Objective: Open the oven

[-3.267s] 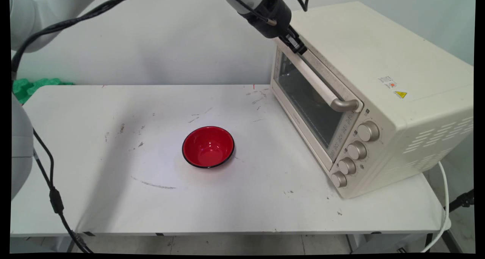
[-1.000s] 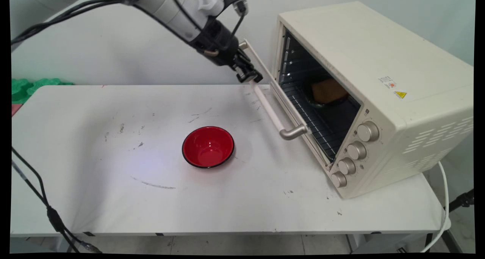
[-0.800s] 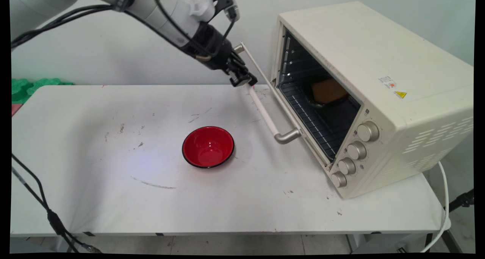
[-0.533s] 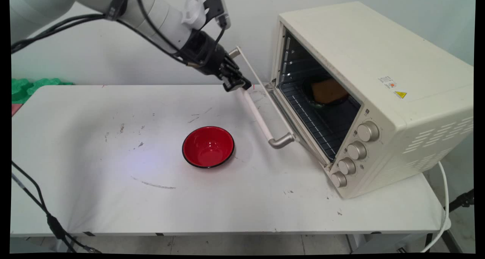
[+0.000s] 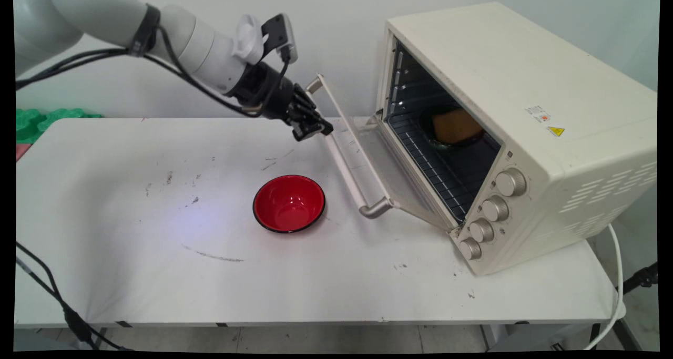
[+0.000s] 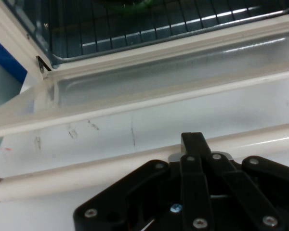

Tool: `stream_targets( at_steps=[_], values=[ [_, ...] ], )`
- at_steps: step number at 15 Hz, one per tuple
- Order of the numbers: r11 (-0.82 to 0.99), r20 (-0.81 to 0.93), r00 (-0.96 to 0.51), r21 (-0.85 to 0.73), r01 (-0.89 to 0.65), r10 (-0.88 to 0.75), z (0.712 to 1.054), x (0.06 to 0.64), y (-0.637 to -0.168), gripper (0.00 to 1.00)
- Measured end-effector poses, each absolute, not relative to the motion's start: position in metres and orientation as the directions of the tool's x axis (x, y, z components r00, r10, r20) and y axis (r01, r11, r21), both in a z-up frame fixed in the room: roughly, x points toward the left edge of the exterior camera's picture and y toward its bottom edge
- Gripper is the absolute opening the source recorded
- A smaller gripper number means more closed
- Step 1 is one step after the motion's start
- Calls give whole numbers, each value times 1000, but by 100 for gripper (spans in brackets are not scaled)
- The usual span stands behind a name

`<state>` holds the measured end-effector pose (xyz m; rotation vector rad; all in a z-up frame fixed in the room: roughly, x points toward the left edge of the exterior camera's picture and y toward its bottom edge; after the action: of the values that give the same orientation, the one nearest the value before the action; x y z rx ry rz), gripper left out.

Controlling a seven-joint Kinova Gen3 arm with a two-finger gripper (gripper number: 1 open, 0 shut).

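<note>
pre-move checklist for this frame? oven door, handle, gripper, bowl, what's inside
1. Oven door swung down well past halfway: ok, though whether it is fully open cannot tell.
2. Gripper against the door handle, near its far end: ok.
3. Firm hold on the handle: cannot tell from either view.
4. Red bowl clear of door and handle, upright, empty: ok.
5. Rack holds a brown item on a dark dish: ok.
6. Oven fully on the table: no, its back part juts out past the right edge.

Bright even light, soft shadows on table (image 5: 157,275); hand view slightly blurred
</note>
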<state>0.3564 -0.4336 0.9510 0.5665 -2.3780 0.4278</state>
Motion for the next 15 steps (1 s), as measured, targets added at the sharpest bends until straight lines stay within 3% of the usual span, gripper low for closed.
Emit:
stream_targets(
  at_steps=[15],
  values=[
    [851, 705, -665, -171, -496, -247, 899, 382, -415, 0]
  ],
)
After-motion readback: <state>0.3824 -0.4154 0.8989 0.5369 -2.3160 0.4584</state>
